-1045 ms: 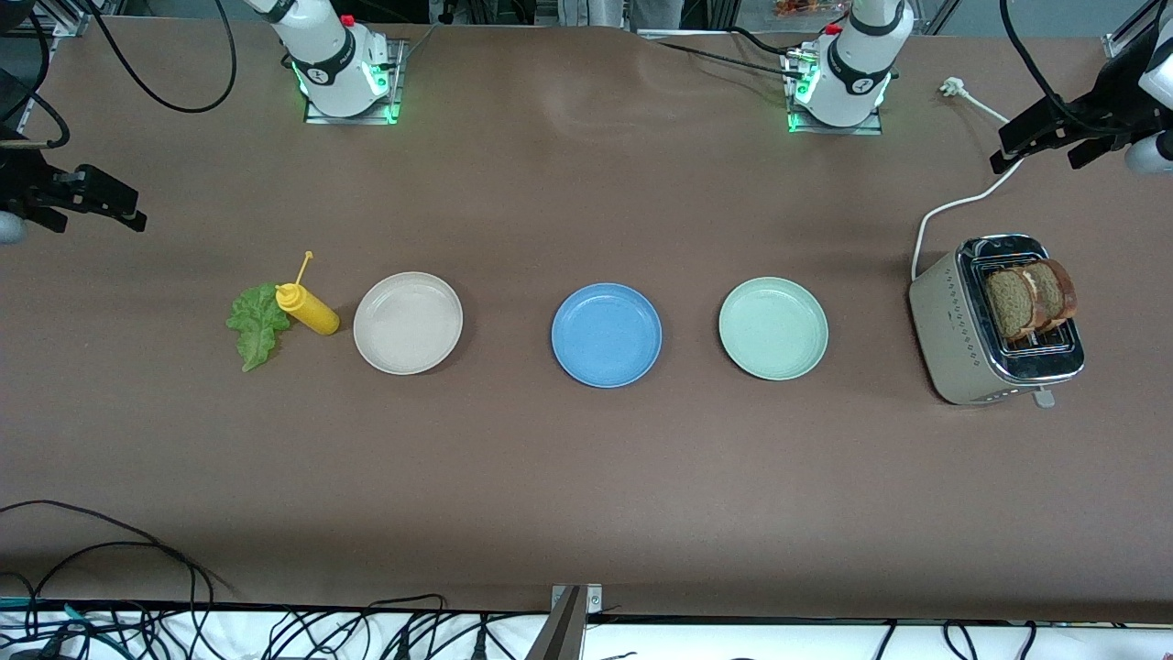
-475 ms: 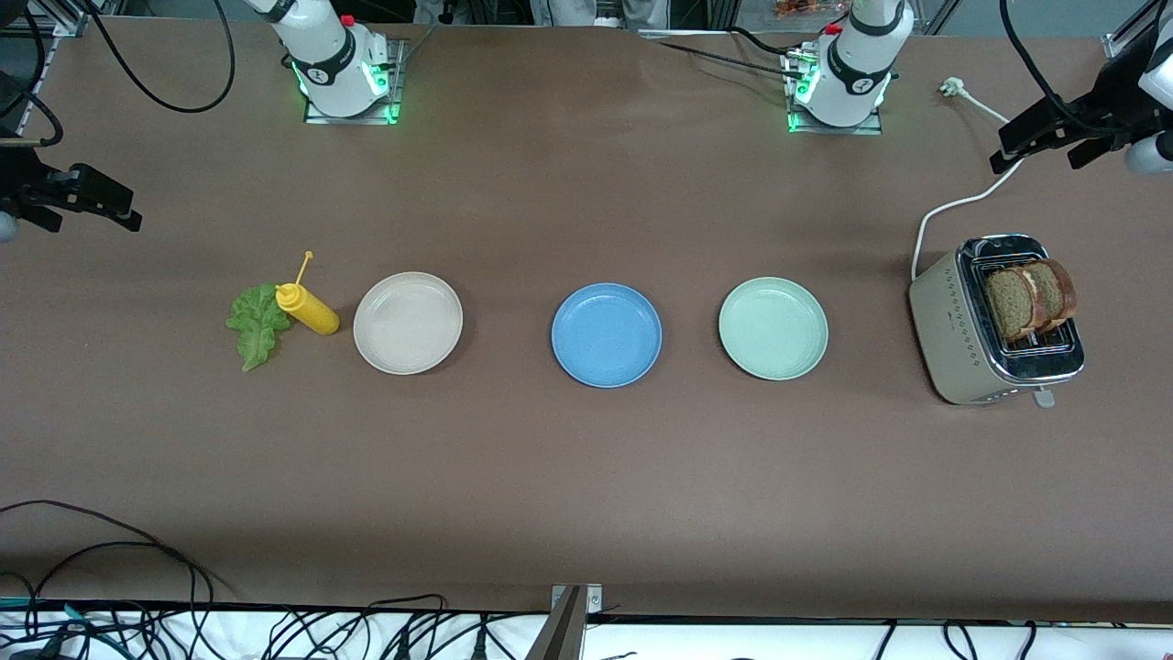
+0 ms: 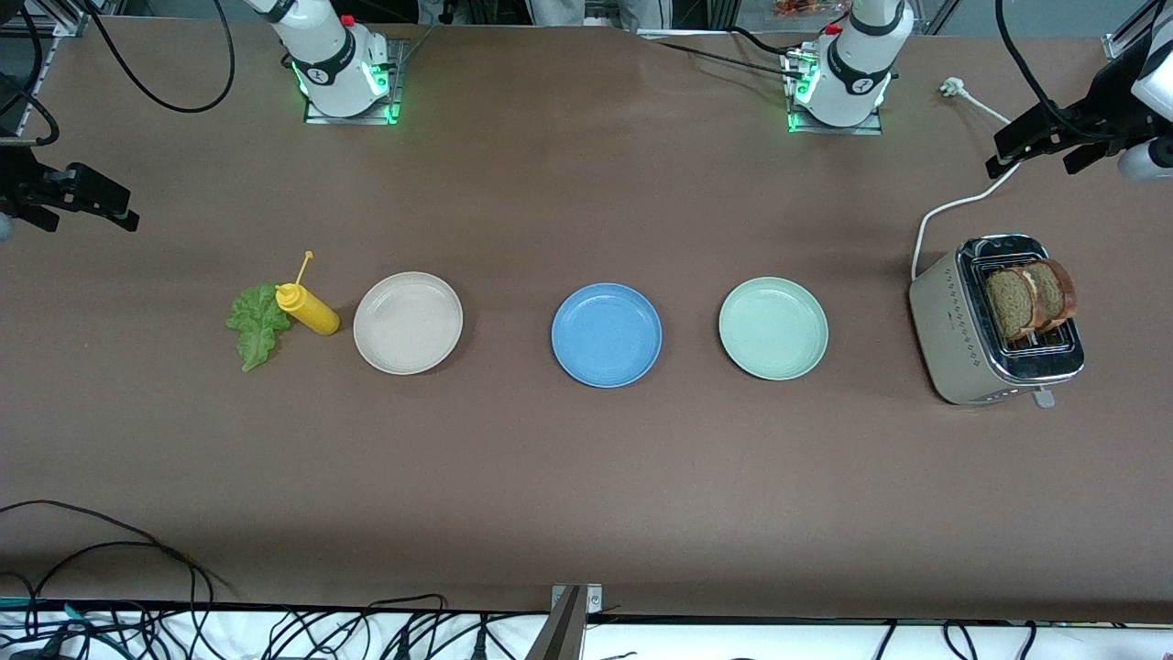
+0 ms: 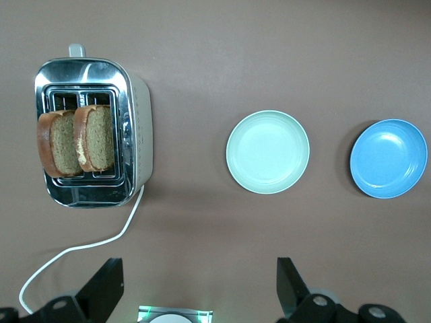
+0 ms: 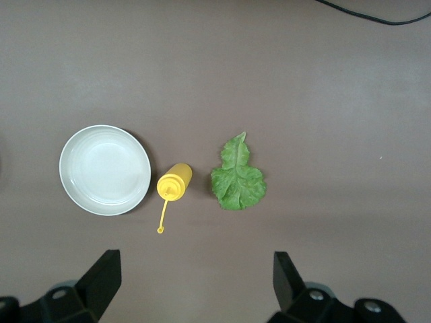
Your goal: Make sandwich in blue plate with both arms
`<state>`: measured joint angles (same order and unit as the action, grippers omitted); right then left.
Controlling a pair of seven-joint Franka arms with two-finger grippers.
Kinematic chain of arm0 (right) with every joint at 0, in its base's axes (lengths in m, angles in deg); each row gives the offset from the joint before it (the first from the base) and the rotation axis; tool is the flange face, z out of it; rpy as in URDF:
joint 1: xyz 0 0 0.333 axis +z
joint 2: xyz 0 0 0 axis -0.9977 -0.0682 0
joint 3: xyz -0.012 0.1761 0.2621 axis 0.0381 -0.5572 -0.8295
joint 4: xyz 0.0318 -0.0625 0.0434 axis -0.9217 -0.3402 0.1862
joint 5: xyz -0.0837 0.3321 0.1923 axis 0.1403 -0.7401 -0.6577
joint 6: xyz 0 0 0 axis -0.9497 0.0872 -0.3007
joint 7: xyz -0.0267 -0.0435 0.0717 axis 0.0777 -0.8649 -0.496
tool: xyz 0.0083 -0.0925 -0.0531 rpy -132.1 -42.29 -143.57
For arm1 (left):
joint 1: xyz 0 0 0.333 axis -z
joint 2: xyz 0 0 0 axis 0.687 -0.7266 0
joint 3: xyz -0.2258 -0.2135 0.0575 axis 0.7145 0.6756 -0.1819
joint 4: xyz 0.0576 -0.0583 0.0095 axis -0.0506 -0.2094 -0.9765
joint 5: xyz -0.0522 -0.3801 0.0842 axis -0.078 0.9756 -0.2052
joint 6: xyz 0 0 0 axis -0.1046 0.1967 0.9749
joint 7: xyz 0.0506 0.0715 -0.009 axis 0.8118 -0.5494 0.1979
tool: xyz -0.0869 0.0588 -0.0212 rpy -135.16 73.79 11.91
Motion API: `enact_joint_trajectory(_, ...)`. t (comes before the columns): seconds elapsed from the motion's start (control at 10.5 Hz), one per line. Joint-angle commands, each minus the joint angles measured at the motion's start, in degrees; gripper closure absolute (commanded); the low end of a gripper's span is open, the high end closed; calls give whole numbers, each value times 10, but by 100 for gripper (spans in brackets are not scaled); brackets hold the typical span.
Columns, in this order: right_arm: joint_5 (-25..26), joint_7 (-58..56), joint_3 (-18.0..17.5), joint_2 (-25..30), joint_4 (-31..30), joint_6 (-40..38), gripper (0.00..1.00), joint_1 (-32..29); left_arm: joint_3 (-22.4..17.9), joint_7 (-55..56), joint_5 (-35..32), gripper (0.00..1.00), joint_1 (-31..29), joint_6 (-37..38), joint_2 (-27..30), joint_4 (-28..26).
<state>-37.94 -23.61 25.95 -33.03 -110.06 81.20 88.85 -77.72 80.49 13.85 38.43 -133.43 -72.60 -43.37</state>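
Observation:
The blue plate [image 3: 606,335] [image 4: 389,159] lies bare at the table's middle. Two brown bread slices [image 3: 1030,300] [image 4: 75,140] stand upright in a toaster's slots at the left arm's end. A green lettuce leaf [image 3: 257,324] [image 5: 238,178] lies flat at the right arm's end. My left gripper [image 3: 1031,168] [image 4: 200,286] hangs open and empty, high over the toaster's cord. The right gripper [image 3: 92,223] [image 5: 195,282] is open too and holds nothing. It hangs high over bare table at the right arm's end.
A beige-white plate [image 3: 408,323] and a mint-green plate [image 3: 773,328] flank the blue one. A yellow squeeze bottle [image 3: 310,312] lies between lettuce and beige plate. The toaster [image 3: 953,344] has a white cord [image 3: 953,206]. Black cables [image 3: 110,559] trail over the edge nearest the front camera.
Both grippers have stayed about where they were. Nothing on the table has moved.

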Motion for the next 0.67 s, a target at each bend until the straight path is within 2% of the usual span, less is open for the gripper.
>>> enact_joint_trajectory(0.0, -2, -1, 2, -5, 14, -8, 0, -1, 3, -7, -5, 0, -1, -4, -2, 3)
enact_joint_trajectory(0.57, -2, -1, 1, -5, 13, -9, 0, -1, 3, -7, -4, 0, -6, -4, -2, 2)
